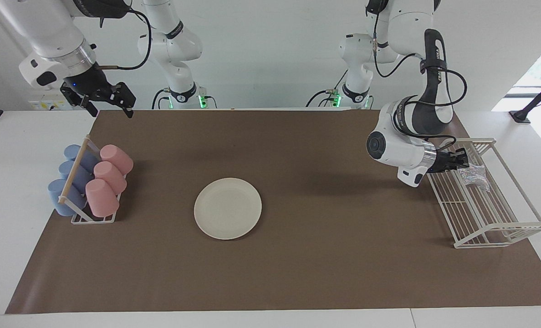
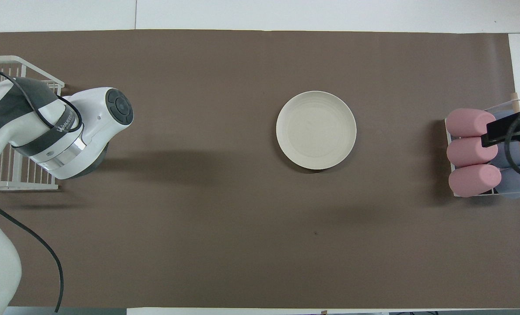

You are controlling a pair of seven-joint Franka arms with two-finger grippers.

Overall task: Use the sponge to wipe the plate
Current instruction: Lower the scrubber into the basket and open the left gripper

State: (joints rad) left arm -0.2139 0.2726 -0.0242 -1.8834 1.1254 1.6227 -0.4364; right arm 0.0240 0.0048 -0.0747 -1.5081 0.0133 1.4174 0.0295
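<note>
While sponge [image 1: 473, 175] lies in wire basket [image 1: 516, 228] — plate [image 1: 227, 208] bare, cups racked [image 1: 93, 182]

Bare mat [image 1: 298, 264] rings the plate [image 1: 227, 208]; the cup rack [image 1: 90, 184] and wire basket [image 1: 489, 214] stand well apart.

Bright, even light; soft shadows

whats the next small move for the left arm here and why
Probably let go of the sponge and leave it in the white wire rack. The left gripper is reaching into the rack right at the sponge, while the plate sits bare mid-mat. The right gripper waits, raised above the cup rack's end of the table.
</note>
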